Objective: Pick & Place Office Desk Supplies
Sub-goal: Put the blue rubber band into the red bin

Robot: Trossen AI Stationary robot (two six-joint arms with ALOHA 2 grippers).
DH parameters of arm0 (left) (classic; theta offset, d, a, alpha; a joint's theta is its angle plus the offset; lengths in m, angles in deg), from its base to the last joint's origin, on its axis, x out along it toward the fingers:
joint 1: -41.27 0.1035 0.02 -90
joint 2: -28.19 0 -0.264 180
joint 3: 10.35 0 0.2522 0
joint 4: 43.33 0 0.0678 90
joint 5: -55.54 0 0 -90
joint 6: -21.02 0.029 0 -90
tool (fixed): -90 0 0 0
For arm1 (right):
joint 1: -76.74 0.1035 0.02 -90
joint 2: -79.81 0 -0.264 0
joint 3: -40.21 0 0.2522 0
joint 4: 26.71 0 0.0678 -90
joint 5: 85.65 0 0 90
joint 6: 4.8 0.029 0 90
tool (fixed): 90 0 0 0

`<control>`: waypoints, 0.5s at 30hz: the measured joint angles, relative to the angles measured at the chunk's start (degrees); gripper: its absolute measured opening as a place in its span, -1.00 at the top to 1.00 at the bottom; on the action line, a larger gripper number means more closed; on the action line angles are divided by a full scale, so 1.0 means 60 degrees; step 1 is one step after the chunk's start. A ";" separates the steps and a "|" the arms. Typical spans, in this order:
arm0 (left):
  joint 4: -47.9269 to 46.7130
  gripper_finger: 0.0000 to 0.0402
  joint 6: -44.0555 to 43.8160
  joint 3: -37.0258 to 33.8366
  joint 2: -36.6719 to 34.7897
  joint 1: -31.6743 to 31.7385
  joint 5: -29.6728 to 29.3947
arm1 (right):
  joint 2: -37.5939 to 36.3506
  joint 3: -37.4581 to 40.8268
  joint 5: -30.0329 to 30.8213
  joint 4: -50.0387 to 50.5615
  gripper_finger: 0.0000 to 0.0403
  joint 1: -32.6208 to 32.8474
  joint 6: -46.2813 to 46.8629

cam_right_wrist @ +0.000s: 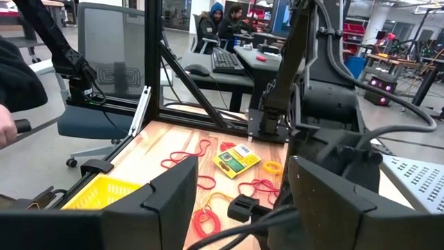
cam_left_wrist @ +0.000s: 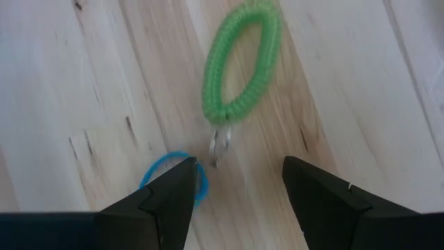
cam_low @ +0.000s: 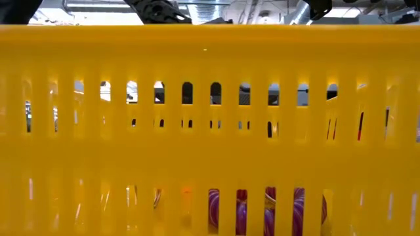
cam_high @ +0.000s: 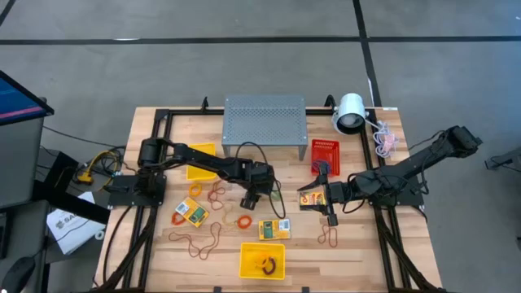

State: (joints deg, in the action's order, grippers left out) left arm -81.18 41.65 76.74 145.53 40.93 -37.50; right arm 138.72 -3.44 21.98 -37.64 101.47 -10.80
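My left gripper (cam_left_wrist: 239, 167) (cam_high: 254, 198) points steeply down over the wood table, open. A green coiled loop (cam_left_wrist: 239, 66) with a small metal ring (cam_left_wrist: 220, 142) lies flat just beyond its fingertips. A blue rubber band (cam_left_wrist: 170, 177) lies partly under one finger (cam_left_wrist: 166, 201); I cannot tell whether they touch. My right gripper (cam_right_wrist: 243, 163) (cam_high: 319, 198) is held level above the table, open and empty, with a crayon box (cam_high: 308, 198) beneath it. Two more crayon boxes (cam_high: 191, 212) (cam_high: 274, 229) and red (cam_high: 216, 194), orange (cam_high: 243, 221) and brown (cam_high: 199, 240) bands lie flat on the table.
A yellow bin (cam_high: 262, 260) at the near edge holds a dark band; its slotted wall (cam_low: 210, 131) fills the low view. Another yellow bin (cam_high: 201, 155) sits under the left arm. A red basket (cam_high: 325, 153), a grey perforated stand (cam_high: 264, 122) and a white lamp (cam_high: 350, 112) stand at the back.
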 joint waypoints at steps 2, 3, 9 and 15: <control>-0.0150 -0.07 0.0003 0.0202 0.0044 0.0000 0.0009 | 0.0000 0.0000 -0.0003 0.0000 -0.10 0.0000 0.0000; -0.0194 -0.07 0.0005 0.0276 0.0047 0.0000 0.0038 | 0.0000 0.0000 -0.0003 0.0000 -0.10 0.0000 0.0000; -0.0589 -0.07 -0.0327 0.0460 0.0000 0.0025 0.0611 | 0.0000 0.0000 -0.0169 0.0016 -0.10 0.0000 0.0000; -0.1295 -0.04 -0.0775 0.0476 0.0032 0.0002 0.1374 | 0.0000 0.0000 -0.0193 0.0029 -0.10 0.0000 0.0000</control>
State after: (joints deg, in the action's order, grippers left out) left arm -88.95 37.00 79.59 145.72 40.94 -29.25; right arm 138.72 -3.44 20.82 -37.46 101.47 -10.80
